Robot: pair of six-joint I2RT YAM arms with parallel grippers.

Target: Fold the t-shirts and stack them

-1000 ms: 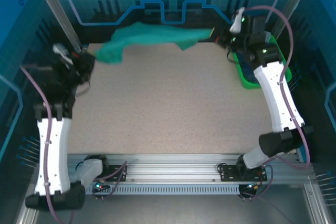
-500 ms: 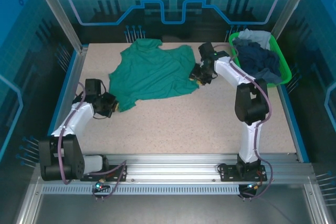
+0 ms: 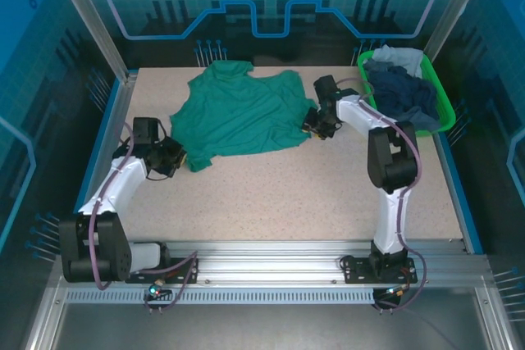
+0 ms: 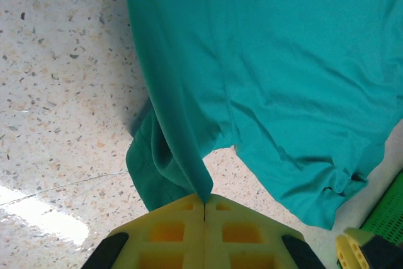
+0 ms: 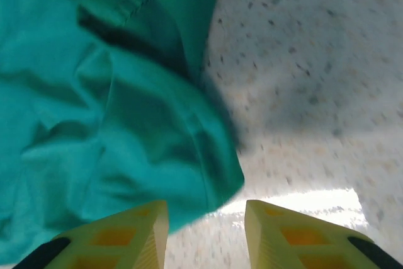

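The left gripper (image 4: 204,201) is clenching a pulled-up fold at the near-left corner of the teal shirt (image 3: 242,116), its pads pressing shut on the cloth. The right gripper (image 5: 206,215) is standing released, jaws apart, with the shirt's rumpled right edge lying just ahead of them. The shirt is lying spread but creased on the far half of the table (image 3: 287,194). A navy shirt (image 3: 402,92) and a grey shirt (image 3: 398,56) are sitting heaped in the basket (image 3: 447,114) at the far right corner.
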